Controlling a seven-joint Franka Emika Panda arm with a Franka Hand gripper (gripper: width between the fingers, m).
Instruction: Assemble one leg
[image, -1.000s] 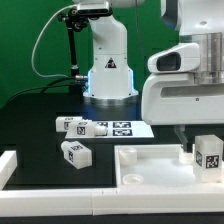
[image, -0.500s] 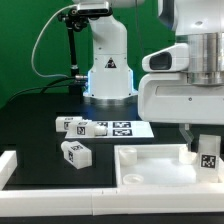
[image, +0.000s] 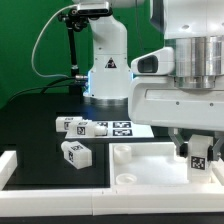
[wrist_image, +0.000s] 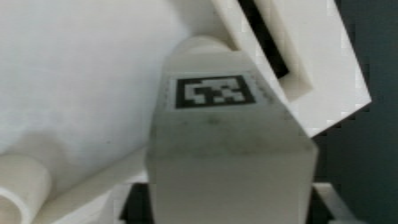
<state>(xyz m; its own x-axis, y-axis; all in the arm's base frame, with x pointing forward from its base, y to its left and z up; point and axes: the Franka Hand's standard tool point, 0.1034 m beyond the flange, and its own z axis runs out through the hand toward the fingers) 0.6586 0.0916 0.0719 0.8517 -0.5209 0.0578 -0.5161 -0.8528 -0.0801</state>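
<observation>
My gripper (image: 197, 152) is shut on a white leg (image: 198, 160) with a black-and-white tag, holding it upright over the right part of the large flat white panel (image: 150, 162). In the wrist view the leg (wrist_image: 222, 130) fills the middle, tag facing the camera, with the dark fingers (wrist_image: 146, 205) at both its sides and the panel (wrist_image: 80, 90) behind it. Three more legs lie on the table at the exterior view's left: two (image: 75, 126) further back, one (image: 76, 152) nearer. A round socket (image: 128, 153) shows at the panel's left corner.
The marker board (image: 118, 128) lies behind the panel. A white rail (image: 40, 190) runs along the front and left edge of the table. The robot base (image: 108, 60) stands at the back. The arm's large white body hides the table's right side.
The gripper and the leg it holds have moved toward the exterior view's left, over the panel. The loose legs have not moved.
</observation>
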